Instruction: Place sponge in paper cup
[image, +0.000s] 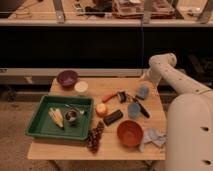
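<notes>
The sponge is a small blue-grey block lying on the far right part of the wooden table. The paper cup is white and stands upright at the far left-middle, next to a purple bowl. My white arm comes in from the right and bends down toward the far right corner of the table. The gripper is at its end, just above and behind the sponge. It is far from the cup.
A green tray with bananas and a metal cup fills the left front. In the middle lie an orange, a carrot and a black block. A blue cup, orange bowl and cloth sit right.
</notes>
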